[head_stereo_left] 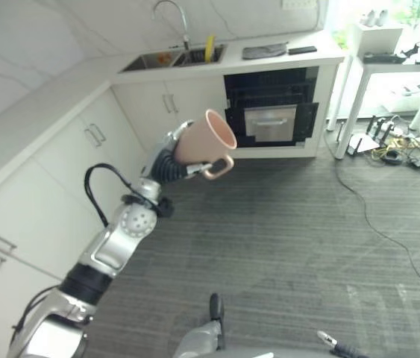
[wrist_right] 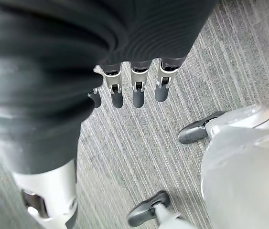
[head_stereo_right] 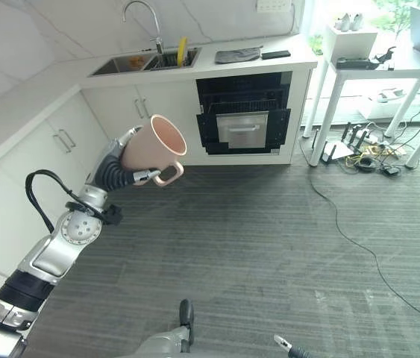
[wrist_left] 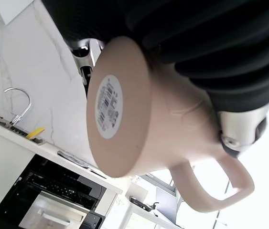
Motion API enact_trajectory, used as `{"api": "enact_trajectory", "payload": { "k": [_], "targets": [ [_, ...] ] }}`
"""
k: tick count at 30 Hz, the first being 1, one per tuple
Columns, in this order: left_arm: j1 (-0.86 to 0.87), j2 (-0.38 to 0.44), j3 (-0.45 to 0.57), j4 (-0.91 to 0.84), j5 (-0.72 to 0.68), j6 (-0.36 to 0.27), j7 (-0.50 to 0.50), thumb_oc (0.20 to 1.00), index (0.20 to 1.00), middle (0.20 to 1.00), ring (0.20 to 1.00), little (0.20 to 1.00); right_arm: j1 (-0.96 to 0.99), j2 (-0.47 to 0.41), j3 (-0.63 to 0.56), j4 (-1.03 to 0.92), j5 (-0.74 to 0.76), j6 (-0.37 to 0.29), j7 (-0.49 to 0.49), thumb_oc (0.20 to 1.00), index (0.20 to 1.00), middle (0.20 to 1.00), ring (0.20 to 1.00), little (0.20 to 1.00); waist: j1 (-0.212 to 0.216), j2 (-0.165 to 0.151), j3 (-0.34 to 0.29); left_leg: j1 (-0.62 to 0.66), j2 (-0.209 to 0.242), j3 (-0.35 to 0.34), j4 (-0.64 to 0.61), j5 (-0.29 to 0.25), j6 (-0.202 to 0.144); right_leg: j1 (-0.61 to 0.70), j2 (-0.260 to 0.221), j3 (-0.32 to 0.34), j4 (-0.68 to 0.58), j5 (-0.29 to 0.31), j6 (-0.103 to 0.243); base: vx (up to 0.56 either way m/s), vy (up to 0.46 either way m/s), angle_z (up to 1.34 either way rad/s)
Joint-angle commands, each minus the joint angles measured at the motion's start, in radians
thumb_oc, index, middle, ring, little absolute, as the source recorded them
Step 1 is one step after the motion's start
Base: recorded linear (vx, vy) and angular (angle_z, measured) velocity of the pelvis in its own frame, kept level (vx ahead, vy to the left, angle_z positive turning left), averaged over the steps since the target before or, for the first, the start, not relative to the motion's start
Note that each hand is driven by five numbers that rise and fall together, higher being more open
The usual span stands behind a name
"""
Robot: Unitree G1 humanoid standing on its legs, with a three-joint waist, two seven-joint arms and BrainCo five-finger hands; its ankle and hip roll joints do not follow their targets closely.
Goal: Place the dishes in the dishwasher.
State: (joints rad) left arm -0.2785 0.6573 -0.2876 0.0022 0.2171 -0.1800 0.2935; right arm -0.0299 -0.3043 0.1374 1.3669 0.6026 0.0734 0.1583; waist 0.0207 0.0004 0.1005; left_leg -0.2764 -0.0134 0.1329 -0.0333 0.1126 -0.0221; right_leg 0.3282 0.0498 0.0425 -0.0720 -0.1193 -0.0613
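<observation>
A pink mug [head_stereo_left: 206, 138] is held in the air by the left hand [head_stereo_left: 166, 159], raised on an outstretched arm above the grey carpet [head_stereo_left: 292, 239]. The mug is tipped on its side, its open mouth turned toward the far end of the room and its handle hanging on the lower side. The fingers are curled round the body of the mug near its base, and one silver finger [head_stereo_left: 197, 170] is seen running under the body to just beside the handle. In the left wrist view the flat base of the mug, bearing a round white label [wrist_left: 110, 106], is turned toward the camera, and the dark ribbed cover lies against the mug's side.

Beyond the mug, well apart from it, an open dishwasher [head_stereo_left: 271, 112] is set in the white cabinets [head_stereo_left: 168, 104] under the counter [head_stereo_left: 269, 61], with a sink [head_stereo_left: 172, 57] and a tap [head_stereo_left: 172, 19] to its left.

The right hand [wrist_right: 133, 90] is seen in its own wrist view, hanging over the carpet with its fingers relaxed and loosely extended, holding nothing.
</observation>
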Motion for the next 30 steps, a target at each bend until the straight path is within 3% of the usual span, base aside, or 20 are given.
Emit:
{"api": "enact_trajectory", "payload": {
  "k": [1, 3, 4, 6, 9, 11, 12, 15, 18, 19, 22, 26, 30],
  "targets": [
    [-0.016, 0.003, 0.110, -0.073, 0.010, -0.069, 0.020, 0.200, 0.200, 0.200, 0.200, 0.200, 0.031, 0.008, -0.026, 0.006, -0.024, -0.006, -0.019, 1.000, 1.000, 1.000, 1.000, 1.000, 0.030, 0.011, -0.014, 0.044, 0.028, 0.009, 0.021, 0.122, -0.025, -0.077, -0.053, -0.066, 0.059, 0.089, 0.090, 0.48, 0.193, -0.57],
    [-0.020, -0.002, 0.106, -0.068, 0.015, -0.067, 0.005, 0.200, 0.200, 0.200, 0.200, 0.200, 0.037, 0.012, -0.035, 0.008, -0.009, -0.001, -0.024, 1.000, 1.000, 1.000, 1.000, 1.000, 0.031, 0.010, -0.025, 0.075, 0.012, -0.001, 0.022, 0.092, 0.000, -0.056, -0.065, -0.058, 0.096, 0.053, 0.103, 0.39, 0.171, -0.53],
    [-0.033, -0.009, 0.099, -0.059, 0.020, -0.063, -0.004, 0.200, 0.200, 0.200, 0.200, 0.200, 0.045, 0.018, -0.040, 0.004, -0.012, -0.002, -0.018, 1.000, 1.000, 1.000, 1.000, 1.000, 0.024, 0.008, -0.031, 0.117, -0.007, -0.007, 0.014, 0.057, 0.030, -0.059, -0.076, -0.065, 0.148, 0.039, 0.111, 0.39, 0.210, -0.65],
    [-0.054, -0.013, 0.079, -0.036, 0.019, -0.070, -0.002, 0.200, 0.200, 0.200, 0.200, 0.200, 0.055, 0.036, -0.037, -0.009, -0.040, -0.008, -0.029, 1.000, 1.000, 1.000, 1.000, 1.000, 0.009, 0.009, -0.037, 0.170, -0.031, -0.017, 0.000, 0.030, 0.065, -0.094, -0.095, -0.086, 0.265, 0.072, 0.129, 0.37, 0.222, -0.36],
    [-0.113, 0.002, 0.022, 0.009, 0.009, -0.084, -0.015, 0.200, 0.200, 0.200, 0.200, 0.200, 0.084, 0.063, -0.030, -0.031, 0.003, -0.024, -0.068, 1.000, 1.000, 1.000, 1.000, 1.000, -0.025, 0.019, -0.048, 0.225, -0.060, -0.038, -0.014, -0.007, 0.115, -0.197, -0.109, -0.116, 0.565, 0.162, 0.182, 0.29, 0.182, 0.29],
    [-0.146, 0.008, -0.023, 0.031, 0.008, -0.061, -0.024, 0.200, 0.200, 0.200, 0.200, 0.200, 0.100, 0.079, -0.041, -0.037, 0.015, -0.027, -0.062, 1.000, 1.000, 1.000, 1.000, 1.000, -0.048, 0.037, -0.054, 0.273, -0.055, -0.033, -0.039, -0.023, 0.124, -0.314, -0.139, -0.140, 0.753, 0.251, 0.205, 0.27, 0.152, 0.24],
    [-0.149, 0.006, -0.029, 0.035, 0.009, -0.058, -0.020, 0.200, 0.200, 0.200, 0.200, 0.200, 0.101, 0.081, -0.041, -0.037, 0.010, -0.030, -0.061, 1.000, 1.000, 1.000, 1.000, 1.000, -0.050, 0.042, -0.054, 0.283, -0.051, -0.028, -0.043, -0.027, 0.124, -0.337, -0.149, -0.149, 0.762, 0.255, 0.203, 0.23, 0.091, 0.16],
    [-0.148, -0.002, -0.045, 0.051, 0.018, -0.056, -0.003, 0.200, 0.200, 0.200, 0.200, 0.200, 0.096, 0.086, -0.032, -0.042, -0.009, -0.033, -0.064, 1.000, 1.000, 1.000, 1.000, 1.000, -0.066, 0.049, -0.047, 0.334, -0.044, -0.015, -0.053, -0.044, 0.118, -0.414, -0.154, -0.185, 0.683, 0.229, 0.185, 0.22, -0.047, -0.06],
    [-0.159, 0.008, -0.046, 0.031, 0.019, -0.039, -0.013, 0.200, 0.200, 0.200, 0.200, 0.200, 0.090, 0.078, -0.028, -0.045, 0.004, -0.030, -0.066, 1.000, 1.000, 1.000, 1.000, 1.000, -0.085, 0.027, -0.025, 0.384, -0.051, -0.035, -0.054, -0.079, 0.107, -0.461, -0.162, -0.200, 0.431, 0.255, 0.184, 0.26, -0.196, -0.19],
    [-0.168, 0.016, -0.044, 0.012, 0.015, -0.021, -0.019, 0.200, 0.200, 0.200, 0.200, 0.200, 0.086, 0.071, -0.034, -0.042, 0.014, -0.025, -0.057, 1.000, 1.000, 1.000, 1.000, 1.000, -0.101, 0.012, -0.013, 0.418, -0.057, -0.051, -0.054, -0.118, 0.103, -0.492, -0.177, -0.201, 0.278, 0.311, 0.197, 0.27, -0.244, -0.14],
    [-0.170, 0.050, -0.039, -0.015, -0.010, -0.014, -0.017, 0.200, 0.200, 0.200, 0.200, 0.200, 0.082, 0.066, -0.074, -0.039, 0.023, -0.010, -0.042, 1.000, 1.000, 1.000, 1.000, 1.000, -0.124, 0.007, 0.011, 0.482, -0.043, -0.076, -0.054, -0.191, 0.101, -0.556, -0.192, -0.183, 0.137, 0.377, 0.225, 0.31, -0.253, 0.03],
    [-0.141, 0.050, -0.017, -0.027, -0.006, -0.020, -0.027, 0.200, 0.200, 0.200, 0.200, 0.200, 0.091, 0.076, -0.090, -0.022, 0.009, -0.005, -0.039, 1.000, 1.000, 1.000, 1.000, 1.000, -0.125, -0.002, -0.008, 0.514, -0.021, -0.069, -0.054, -0.212, 0.092, -0.496, -0.170, -0.181, 0.109, 0.345, 0.225, 0.28, -0.287, 0.20],
    [-0.109, 0.007, -0.012, -0.050, 0.034, 0.012, -0.030, 0.200, 0.200, 0.200, 0.200, 0.200, 0.092, 0.069, -0.061, -0.010, -0.001, -0.014, -0.038, 1.000, 1.000, 1.000, 1.000, 1.000, -0.123, 0.001, -0.039, 0.523, 0.023, -0.057, 0.037, -0.197, 0.056, -0.421, -0.122, -0.176, 0.124, 0.272, 0.168, 0.27, -0.273, 0.29]
  ]
}}
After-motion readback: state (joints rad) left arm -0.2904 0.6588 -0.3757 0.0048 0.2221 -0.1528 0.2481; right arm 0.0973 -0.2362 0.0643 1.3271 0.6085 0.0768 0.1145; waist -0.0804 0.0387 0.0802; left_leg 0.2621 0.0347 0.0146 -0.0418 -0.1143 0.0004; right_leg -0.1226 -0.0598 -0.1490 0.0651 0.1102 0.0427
